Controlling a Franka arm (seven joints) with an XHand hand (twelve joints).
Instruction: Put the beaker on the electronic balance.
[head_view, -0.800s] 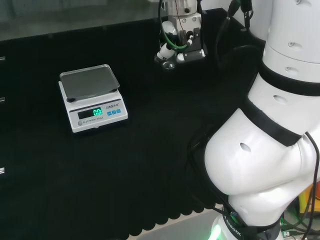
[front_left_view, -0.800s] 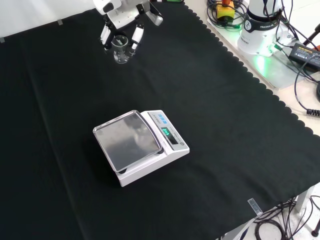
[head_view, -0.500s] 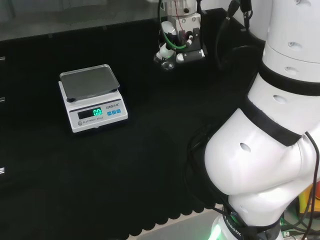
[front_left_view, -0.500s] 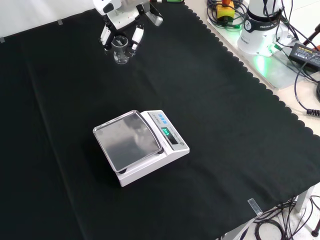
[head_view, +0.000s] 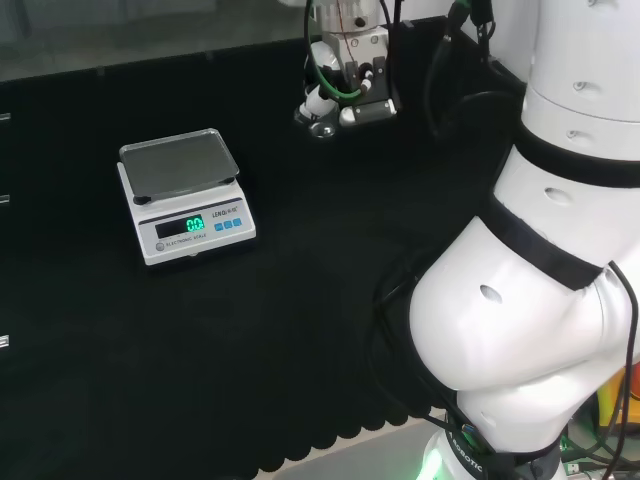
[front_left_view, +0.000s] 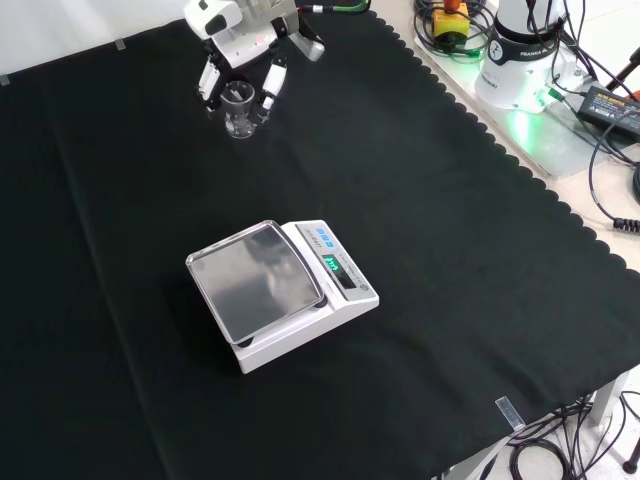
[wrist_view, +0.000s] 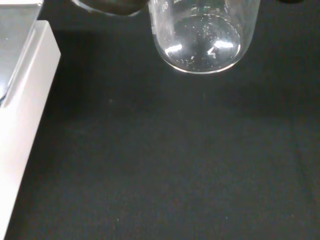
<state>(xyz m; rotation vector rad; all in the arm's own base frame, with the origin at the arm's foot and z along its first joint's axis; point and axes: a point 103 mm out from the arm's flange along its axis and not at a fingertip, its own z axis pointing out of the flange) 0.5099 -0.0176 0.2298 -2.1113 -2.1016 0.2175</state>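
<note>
A small clear glass beaker (front_left_view: 238, 112) hangs between the curled fingers of the black and white hand (front_left_view: 243, 45) near the far edge of the cloth in the front view. In the wrist view the beaker's round base (wrist_view: 200, 37) shows close up over the black cloth, and it looks empty. The white electronic balance (front_left_view: 258, 280), with a steel pan and a lit green display, stands mid-cloth, well apart from the hand. In the head view the hand (head_view: 345, 85) is to the right of the balance (head_view: 180, 165) and a little farther off. The balance's white side (wrist_view: 20, 110) shows beside the beaker in the wrist view.
The arm's big white links (head_view: 540, 260) take up the right of the head view. Cables, a power brick and the arm's base (front_left_view: 525, 50) lie beyond the cloth's scalloped edge at the right of the front view. Black cloth (front_left_view: 450, 230) surrounds the balance.
The hand with the beaker has shifted a little to the left in the head view, towards the balance. The balance has stayed put.
</note>
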